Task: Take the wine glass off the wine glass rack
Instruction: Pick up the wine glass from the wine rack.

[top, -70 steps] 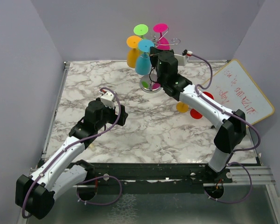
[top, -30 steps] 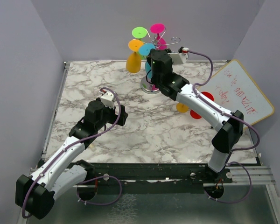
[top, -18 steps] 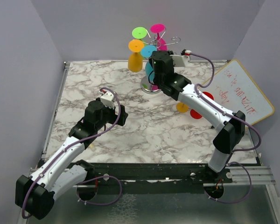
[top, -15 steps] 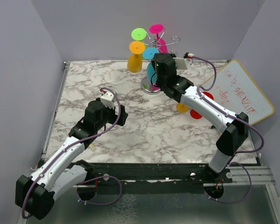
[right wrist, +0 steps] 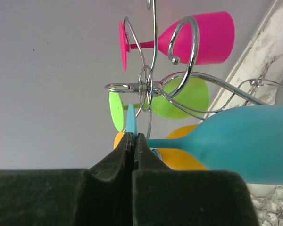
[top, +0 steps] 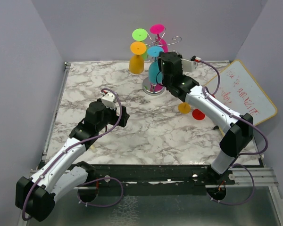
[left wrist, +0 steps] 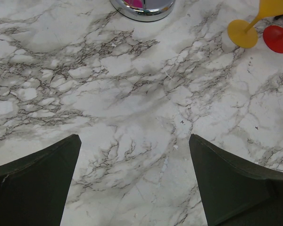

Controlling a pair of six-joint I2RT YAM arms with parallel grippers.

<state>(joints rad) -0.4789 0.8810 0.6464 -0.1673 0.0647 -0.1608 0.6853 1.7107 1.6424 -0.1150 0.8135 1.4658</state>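
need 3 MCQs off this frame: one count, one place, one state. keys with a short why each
1. How many glasses hang on the wine glass rack?
A) two
B) four
C) six

2. Where is the red glass?
A) hanging on the rack
B) on the table beside the yellow glass
C) held by an arm

3. The left gripper is:
A) open and empty
B) shut on a glass
C) shut on the rack

Key:
1 B: a pink glass, green glass, orange glass and blue glass hang there.
2 B: its foot lies on the marble next to the yellow one.
3 A: its fingers stand wide apart over bare marble.
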